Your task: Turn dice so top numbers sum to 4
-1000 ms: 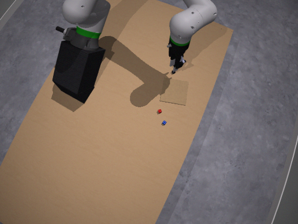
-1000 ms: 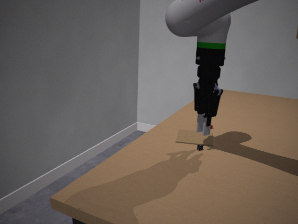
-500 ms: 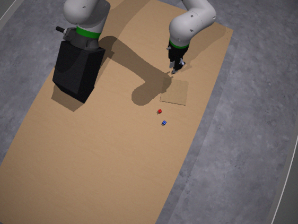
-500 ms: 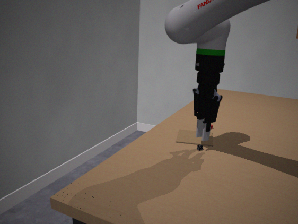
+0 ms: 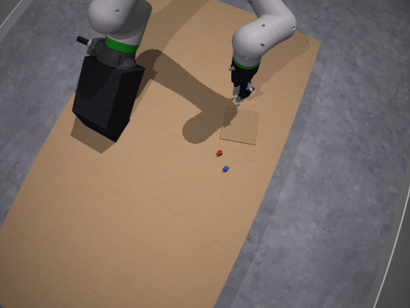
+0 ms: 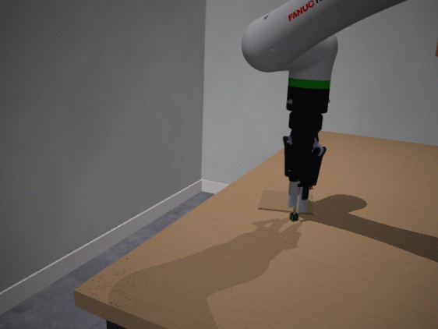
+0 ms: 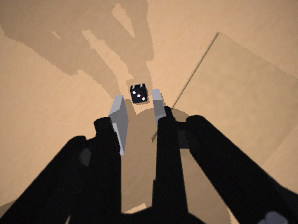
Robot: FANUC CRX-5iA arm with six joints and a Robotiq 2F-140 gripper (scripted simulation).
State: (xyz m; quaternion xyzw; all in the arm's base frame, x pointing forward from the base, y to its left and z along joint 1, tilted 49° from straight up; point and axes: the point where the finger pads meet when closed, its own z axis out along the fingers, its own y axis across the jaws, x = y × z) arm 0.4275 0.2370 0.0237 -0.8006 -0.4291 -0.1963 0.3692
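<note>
Hovering above black die (image 6: 294, 216) (image 7: 139, 94) | pincer (image 5: 244, 95) (image 6: 298, 210) (image 7: 139, 105): pads parted, gripping nothing | die off mat (image 5: 241, 125) (image 6: 278, 202) (image 7: 245, 92)

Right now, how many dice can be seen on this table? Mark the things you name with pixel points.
3. The black die (image 6: 294, 216) (image 7: 138, 94) lies just beyond the claw's (image 6: 298, 210) (image 7: 140, 100) fingertips, beside the mat (image 5: 241, 125) (image 6: 273, 200) (image 7: 240, 90); the red (image 5: 219, 152) (image 6: 311, 188) and blue (image 5: 226, 168) ones lie off its opposite side.

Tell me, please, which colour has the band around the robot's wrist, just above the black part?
Green; it shows best in the exterior view.
</note>
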